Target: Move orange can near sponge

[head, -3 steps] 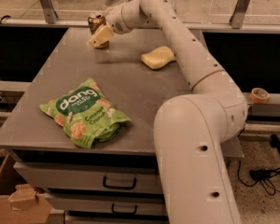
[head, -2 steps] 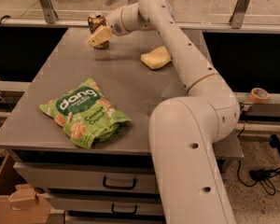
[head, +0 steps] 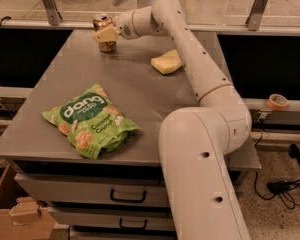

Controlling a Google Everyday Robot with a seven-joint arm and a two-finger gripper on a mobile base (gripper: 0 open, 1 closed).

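Orange can [head: 102,21] stands at the desk's [head: 140,99] far edge, your jaws against it; whether they grip it, you cannot tell. The sponge [head: 166,62] lies apart, rightward.

One can [head: 103,22], one sponge [head: 166,62], one bag [head: 90,120] on surface [head: 145,96]. One tape roll [head: 277,101] at right. Two drawers [head: 65,193] below. One gripper [head: 106,35], at can.

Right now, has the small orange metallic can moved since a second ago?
No. The orange can keeps the same gap from the pale yellow sponge; the gripper is against it.
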